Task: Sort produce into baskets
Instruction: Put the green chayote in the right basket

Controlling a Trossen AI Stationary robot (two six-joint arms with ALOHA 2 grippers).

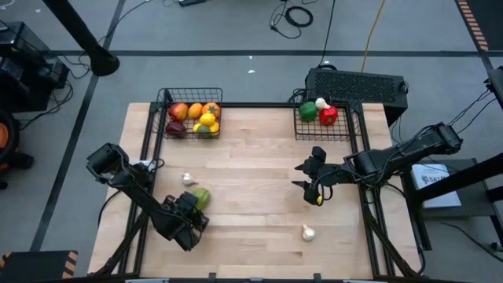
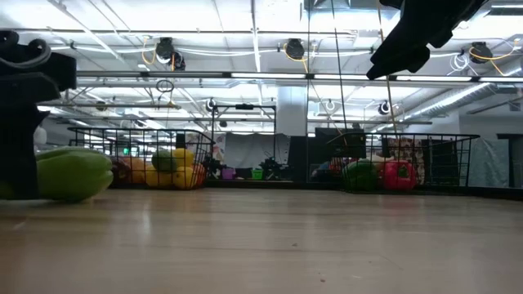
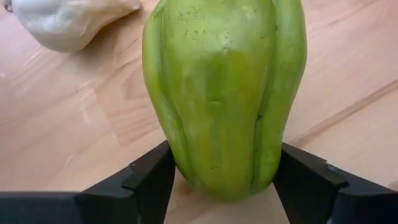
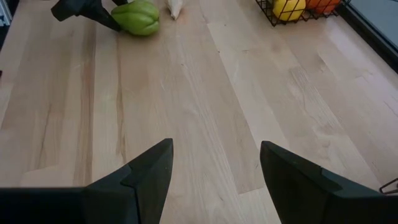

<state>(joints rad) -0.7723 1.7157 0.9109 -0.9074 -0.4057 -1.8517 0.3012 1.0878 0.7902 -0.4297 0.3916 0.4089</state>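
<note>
A pale green ribbed vegetable [image 1: 201, 196] lies on the table near the front left; it also shows in the low view [image 2: 69, 173]. My left gripper [image 1: 196, 207] is down at it, shut on it [image 3: 225, 186]. My right gripper [image 1: 302, 176] hangs open and empty above the table's right middle [image 4: 214, 174]. The left wire basket [image 1: 189, 96] holds red, orange and yellow fruits. The right wire basket [image 1: 346, 135] holds a green pepper, a garlic bulb and a red pepper. One garlic bulb [image 1: 189, 179] lies beside the green vegetable, another [image 1: 308, 233] lies front right. My left gripper pinches the green vegetable between its two fingers, one on each long side [image 3: 177, 165], at the end nearest the wrist. The fingers [image 3: 149, 183] come low and steeply down from the table's near left side. The vegetable lies on the table on its side.
A black vented box [image 1: 357, 85] stands behind the right basket. Dark frame rails [image 1: 149, 157] run along the table's left and right sides. Bare wood lies between the two grippers [image 1: 251, 189]. A small yellow spot [image 1: 318, 200] shows under my right gripper.
</note>
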